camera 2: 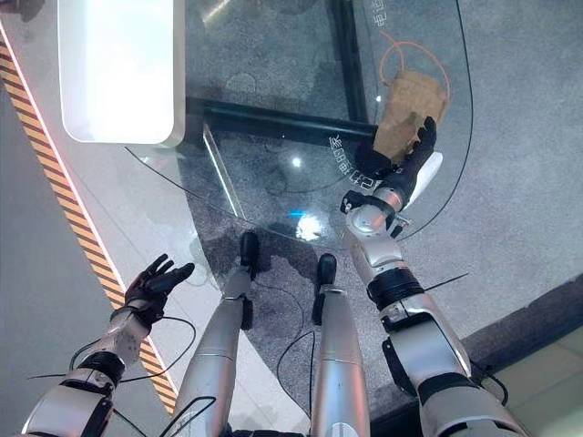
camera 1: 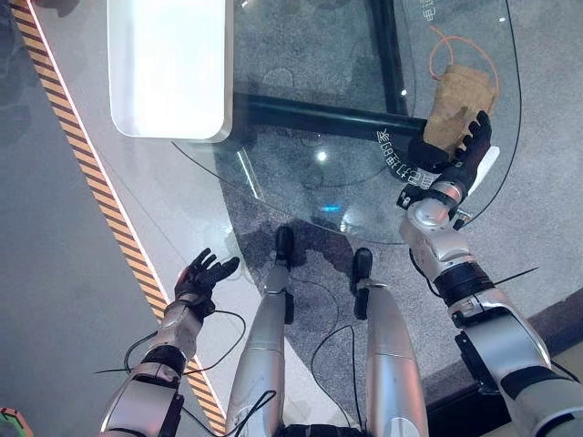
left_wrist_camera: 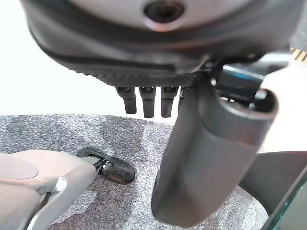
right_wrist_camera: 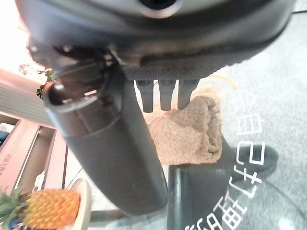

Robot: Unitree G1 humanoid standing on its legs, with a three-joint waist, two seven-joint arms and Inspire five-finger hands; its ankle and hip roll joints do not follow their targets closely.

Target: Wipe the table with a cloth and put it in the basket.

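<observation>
One tan cloth (camera 1: 460,102) lies bunched on the glass desk (camera 1: 301,173) near its right rim, with a thin orange cord (camera 1: 455,44) looping beside it on the far side. The right hand (camera 1: 458,157) hovers just over the near part of the cloth, its fingers (right_wrist_camera: 165,93) reaching out straight over the fabric and not curled round it. The left hand (camera 1: 202,277) hangs low over the floor (camera 1: 64,273) by the striped orange line (camera 1: 100,191), well apart from the desk, fingers spread and holding nothing; a white tray (camera 1: 168,68) sits at the desk's far left, its inside too bright to read.
</observation>
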